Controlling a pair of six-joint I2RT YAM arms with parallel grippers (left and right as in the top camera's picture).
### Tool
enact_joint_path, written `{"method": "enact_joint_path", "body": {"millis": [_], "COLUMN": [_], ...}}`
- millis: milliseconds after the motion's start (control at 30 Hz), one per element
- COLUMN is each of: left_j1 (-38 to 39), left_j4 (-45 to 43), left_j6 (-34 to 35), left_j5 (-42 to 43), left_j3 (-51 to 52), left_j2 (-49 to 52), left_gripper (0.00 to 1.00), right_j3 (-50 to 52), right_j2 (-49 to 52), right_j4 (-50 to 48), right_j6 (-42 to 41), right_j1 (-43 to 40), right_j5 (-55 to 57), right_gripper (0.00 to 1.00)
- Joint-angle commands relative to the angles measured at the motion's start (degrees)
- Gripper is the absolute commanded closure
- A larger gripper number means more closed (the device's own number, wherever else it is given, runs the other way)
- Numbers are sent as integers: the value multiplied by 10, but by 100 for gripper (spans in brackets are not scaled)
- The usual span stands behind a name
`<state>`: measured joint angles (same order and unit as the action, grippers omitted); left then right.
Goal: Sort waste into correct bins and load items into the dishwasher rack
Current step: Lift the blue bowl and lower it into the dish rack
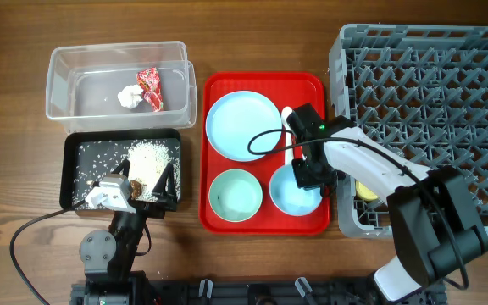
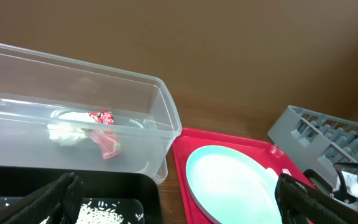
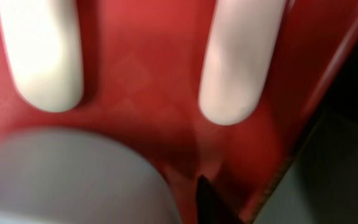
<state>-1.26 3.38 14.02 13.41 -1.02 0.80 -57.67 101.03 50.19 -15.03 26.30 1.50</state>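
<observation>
The clear tub [image 1: 117, 80] holds the crumpled white tissue [image 1: 129, 96] and the red wrapper [image 1: 149, 85]; both also show in the left wrist view [image 2: 67, 132] [image 2: 104, 140]. The black tray [image 1: 121, 169] holds rice [image 1: 146, 157]. My left gripper [image 1: 146, 180] [image 2: 176, 205] is open and empty above its front. On the red tray [image 1: 265, 222] lie the light-blue plate [image 1: 242, 125] [image 2: 235, 180], the mint-green bowl [image 1: 235, 195], the light-blue bowl [image 1: 293, 193] [image 3: 61, 180] and two white utensil handles [image 1: 288, 127] [image 3: 235, 62]. My right gripper [image 1: 313, 174] [image 3: 207, 199] is closing on that bowl's right rim; one finger shows.
The grey dishwasher rack [image 1: 430, 110] [image 2: 319, 134] fills the right side, close against the red tray's right wall. The yellow cup [image 1: 366, 191] sits in the rack's front-left corner, partly under my right arm. Bare wooden table lies behind the tub and the trays.
</observation>
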Motion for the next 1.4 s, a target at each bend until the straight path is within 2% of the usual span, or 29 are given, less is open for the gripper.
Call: {"method": "enact_joint_path", "body": {"millis": [0,200,367,467,533,700,800,900,967,1167,1367], "left_j1": [-5,-5,-5,-5,-5,-5,-5,-5,-5,-5,-5], "left_j4": [-3,-3,-3,-3,-3,-3,-3,-3,-3,-3,-3], "left_j6": [-1,-1,-1,-1,-1,-1,-1,-1,-1,-1,-1], "left_j5": [1,1,1,1,1,1,1,1,1,1,1], "left_j3": [7,7,7,7,7,7,7,7,7,7,7], "left_j2": [-6,-6,-6,-6,-6,-6,-6,-6,-6,-6,-6], "left_gripper": [0,0,0,0,0,0,0,0,0,0,0], "right_j3": [-2,-2,-5,-5,-5,-5,-20,-35,-42,-67,-74], "right_j2": [-26,-125,-240,-318,-369,-480,-511,-509,-490,-366,-247], "right_j4": [0,7,25,36,37,50,47,27,7,0,-23], "right_j6": [-8,-17,-48,-96,-96,-156,-167,-156,-122,-64,-49], "right_j1": [1,1,1,1,1,1,1,1,1,-15,-85], "right_j5": [-3,-4,23,88,133,360,399,438,483,655,647], "right_gripper": [88,96,96,96,96,96,96,96,96,96,96]}}
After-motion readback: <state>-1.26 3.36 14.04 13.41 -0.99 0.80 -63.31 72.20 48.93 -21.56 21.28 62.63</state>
